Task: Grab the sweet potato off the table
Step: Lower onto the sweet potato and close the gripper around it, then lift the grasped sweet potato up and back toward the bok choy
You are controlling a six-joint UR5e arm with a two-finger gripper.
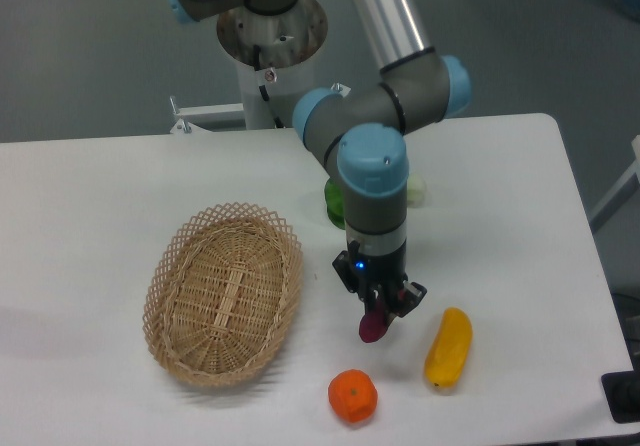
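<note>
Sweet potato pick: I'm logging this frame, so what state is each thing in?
gripper: shut on the sweet potato
sweet potato: held between the fingers, hanging end-down
basket: upright, empty
orange: resting on the table
yellow fruit: lying on the table
green vegetable: mostly hidden behind the arm

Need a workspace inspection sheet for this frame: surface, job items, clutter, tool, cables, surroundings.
Surface: white table, smooth, rounded corner at far right.
Job's things: sweet potato, dark purple, hanging from the tool, between basket and yellow fruit.
Clutter: wicker basket, nothing seen inside; orange near front edge; yellow fruit; green-and-white item mostly hidden behind the arm.
Tool: tool pointing down, shut on the sweet potato.
Cables: dark cable by the robot base and at the right edge.
Surroundings: grey floor; robot base pedestal behind the table.
</note>
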